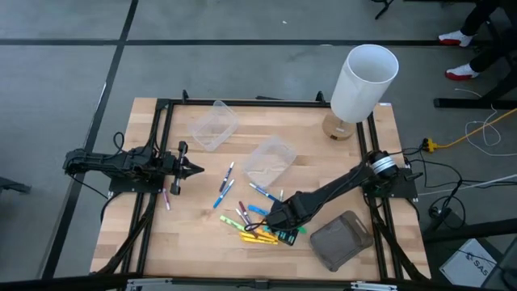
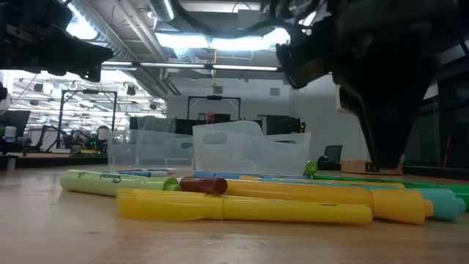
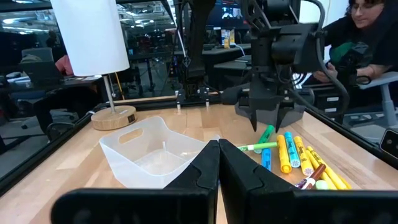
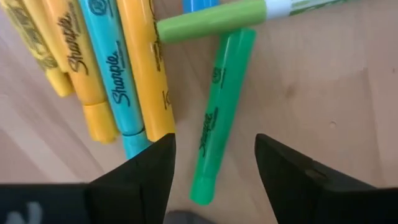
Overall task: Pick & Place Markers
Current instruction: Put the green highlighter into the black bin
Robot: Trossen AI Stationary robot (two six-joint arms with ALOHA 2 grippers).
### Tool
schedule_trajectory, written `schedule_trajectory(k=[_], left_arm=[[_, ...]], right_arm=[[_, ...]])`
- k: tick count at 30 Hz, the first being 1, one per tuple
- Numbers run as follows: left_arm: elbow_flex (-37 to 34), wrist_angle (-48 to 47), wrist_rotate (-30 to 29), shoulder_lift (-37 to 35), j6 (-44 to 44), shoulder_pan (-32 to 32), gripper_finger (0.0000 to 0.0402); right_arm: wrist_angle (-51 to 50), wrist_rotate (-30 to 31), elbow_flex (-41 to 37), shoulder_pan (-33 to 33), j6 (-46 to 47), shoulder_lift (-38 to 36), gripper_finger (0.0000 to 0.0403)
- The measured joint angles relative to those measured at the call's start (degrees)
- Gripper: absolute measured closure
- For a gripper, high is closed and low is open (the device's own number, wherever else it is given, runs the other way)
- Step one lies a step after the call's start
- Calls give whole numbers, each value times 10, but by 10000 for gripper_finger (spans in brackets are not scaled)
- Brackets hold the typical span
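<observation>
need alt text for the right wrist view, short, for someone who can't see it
The right gripper hangs open just above a green marker lying on the wooden table, one dark finger on each side of it. Beside it lie yellow markers and a light blue marker, with a lighter green marker across the top.

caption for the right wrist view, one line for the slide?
Open right gripper poised over a green marker lying on the wooden table, beside yellow markers and a light blue marker.
</observation>
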Motion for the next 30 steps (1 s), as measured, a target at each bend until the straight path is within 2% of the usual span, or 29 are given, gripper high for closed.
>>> schedule_trajectory(k=[30], left_arm=[[0, 0, 0, 0, 0, 0, 398]], right_arm=[[34, -12, -44, -6, -4, 10, 186]])
